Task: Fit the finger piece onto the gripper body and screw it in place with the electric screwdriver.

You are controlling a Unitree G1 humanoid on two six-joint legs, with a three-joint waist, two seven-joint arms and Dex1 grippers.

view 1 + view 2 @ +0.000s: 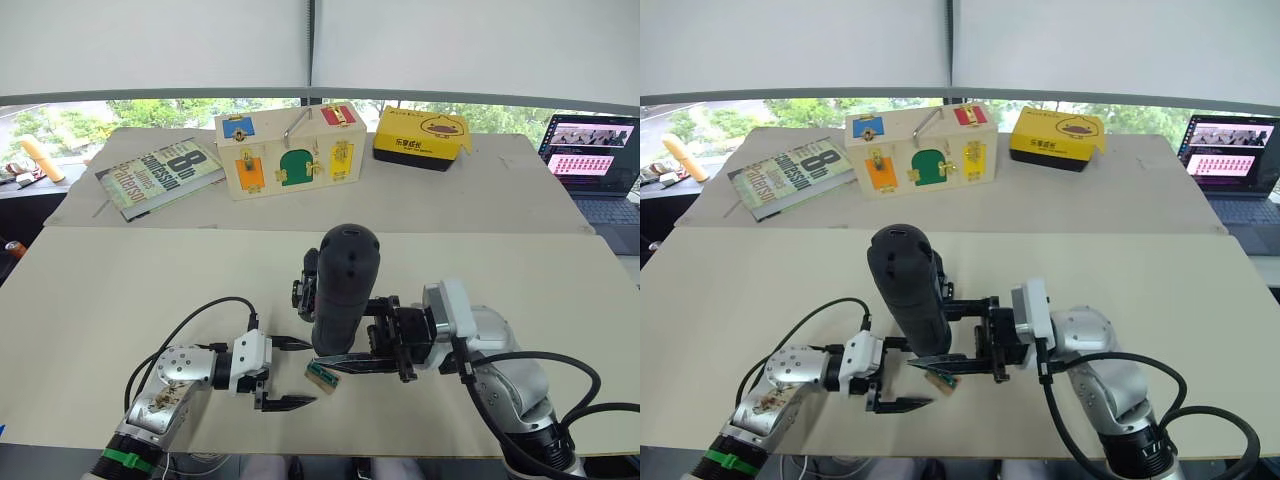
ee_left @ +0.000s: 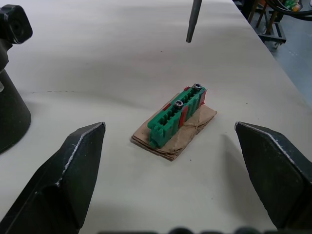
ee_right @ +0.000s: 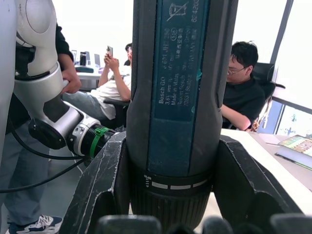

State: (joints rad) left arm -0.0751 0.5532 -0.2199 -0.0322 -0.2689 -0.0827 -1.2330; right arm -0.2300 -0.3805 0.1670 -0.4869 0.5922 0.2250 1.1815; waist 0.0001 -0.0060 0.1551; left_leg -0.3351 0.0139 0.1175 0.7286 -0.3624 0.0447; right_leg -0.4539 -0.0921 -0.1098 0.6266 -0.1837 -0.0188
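Screwdriver, thick dark blue-black cylinder (image 1: 342, 285), clamped upright in right gripper (image 1: 385, 340); green screw-topped block (image 2: 176, 115) below its bit; lowering comes next, I'd say.

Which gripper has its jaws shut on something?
The right gripper: its jaws are clamped on the electric screwdriver. The left gripper has its jaws open around nothing, facing the green block on cardboard.

electric screwdriver (image 3: 178, 97): matt dark plastic (thin metal bit) | table (image 1: 120, 300): smooth, matt
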